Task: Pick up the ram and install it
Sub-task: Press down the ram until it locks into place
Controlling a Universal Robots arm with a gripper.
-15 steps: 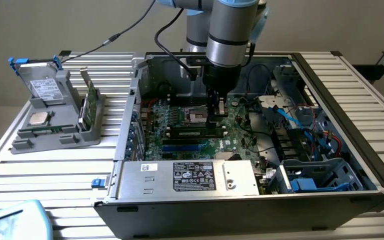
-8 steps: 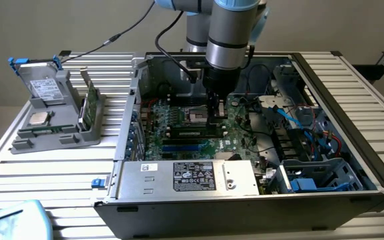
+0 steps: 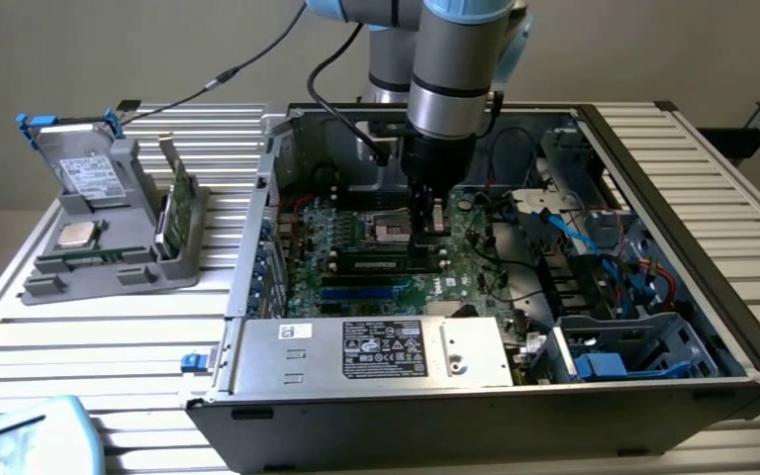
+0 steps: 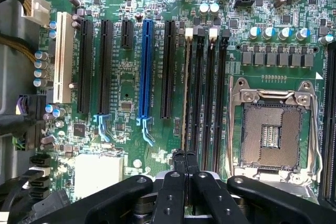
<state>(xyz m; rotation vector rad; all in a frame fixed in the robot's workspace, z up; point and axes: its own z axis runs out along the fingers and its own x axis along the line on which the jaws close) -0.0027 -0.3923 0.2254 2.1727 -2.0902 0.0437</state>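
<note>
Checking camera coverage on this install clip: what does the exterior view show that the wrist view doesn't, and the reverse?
Exterior view adds: the grey holder beside the case, carrying a drive and a silver chip, plus the power supply. Wrist view adds: a closer, edge-on look at a thin board, likely the ram, in a memory slot. Both: the shut gripper over the motherboard, near the open processor socket.

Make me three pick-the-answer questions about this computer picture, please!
1. Where is the end effector? A) over the motherboard B) on the floor C) beside a window
2. What colour is the long slot between the black slots? A) red B) blue C) yellow
3. How are the end effector's fingers? A) wide open B) shut together C) holding a ball
Answers: 1 A, the green board lies right beneath it; 2 B, it stands out bright blue; 3 B, no gap shows between them.
</note>
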